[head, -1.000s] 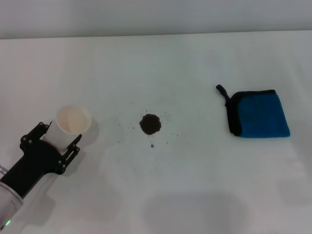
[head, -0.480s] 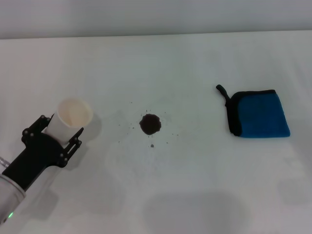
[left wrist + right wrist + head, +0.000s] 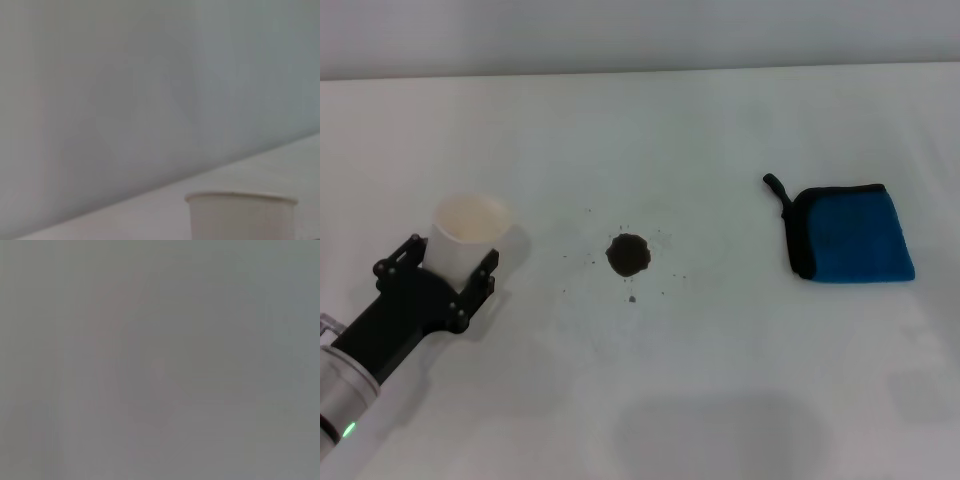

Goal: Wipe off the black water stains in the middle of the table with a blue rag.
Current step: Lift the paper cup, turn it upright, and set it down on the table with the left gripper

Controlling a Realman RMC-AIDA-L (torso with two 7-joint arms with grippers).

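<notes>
The cup (image 3: pixel 468 240), gripped between the left gripper's (image 3: pixel 448 268) fingers, has been set upright. The stains (image 3: pixel 628 255) and rag (image 3: pixel 852 234) beyond them remain untouched on the worktop (image 3: pixel 720 380); the right gripper is unseen.

Over the last second my left gripper (image 3: pixel 448 268) has turned slightly, still in a diagonal pose, its black fingers (image 3: pixel 485 270) now either side of the white paper cup (image 3: pixel 470 234) at its lower half. The cup has shifted slightly: a second ago its rim sat lower and nearer the arm; half a second ago it was a little higher and further right; now it stands upright and a touch higher on the table (image 3: pixel 720 380), its rim showing in the left wrist view (image 3: pixel 241 198). The arm's silver cuff (image 3: pixel 340 395) has come further into the head view.
</notes>
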